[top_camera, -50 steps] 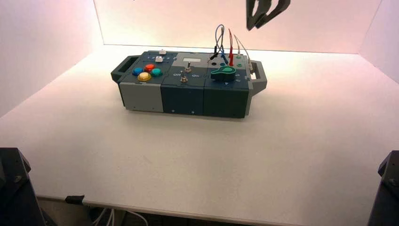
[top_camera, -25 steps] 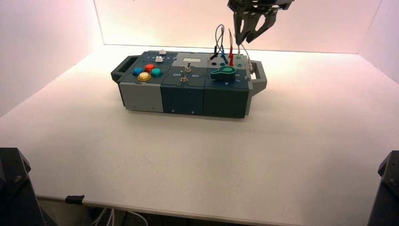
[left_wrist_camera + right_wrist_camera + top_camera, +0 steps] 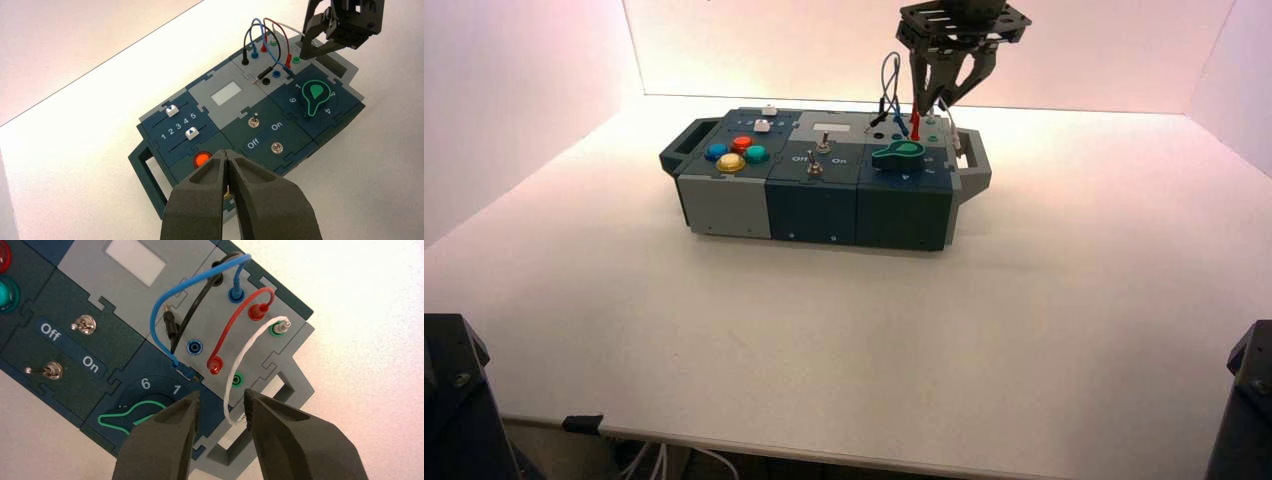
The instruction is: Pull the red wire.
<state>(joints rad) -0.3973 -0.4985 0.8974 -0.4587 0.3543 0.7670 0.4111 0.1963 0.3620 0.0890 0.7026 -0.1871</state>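
Right claw (image 3: pixel 222 396) is spread, grasping nothing, above the box's right end near the wires; left claw (image 3: pixel 226 154) is clenched and empty, idle, over the box's left part in its own wrist view. Pale surface (image 3: pixel 824 330) carries everything. Box (image 3: pixel 814 210): dark panels plus grey ones, handle at each end. Green-outlined knob (image 3: pixel 132 415) on the right front panel, sockets behind it. Task item is the red wire (image 3: pixel 233 325), arched across the right rear grey panel: one plug in the red socket at the back edge, the other red plug (image 3: pixel 215 364) at the red socket nearer the knob. Unpulled.

Step in hand, my read: lining up for the grasp. Next move likely calls for shifting onto a red plug, straddling it, closing, then lifting straight out. White wire (image 3: pixel 243 352) crosses the gap between the fingers in the right wrist view (snag risk, watch it); blue wire (image 3: pixel 175 288) loops close by too.

Writing: "Off" (image 3: pixel 50 332) and "On" (image 3: pixel 90 364) by the toggle switches; "1 2 3 4 5" (image 3: pixel 178 126) between the white sliders; 1, 3, 4, 6 around the knob. No brand legible.
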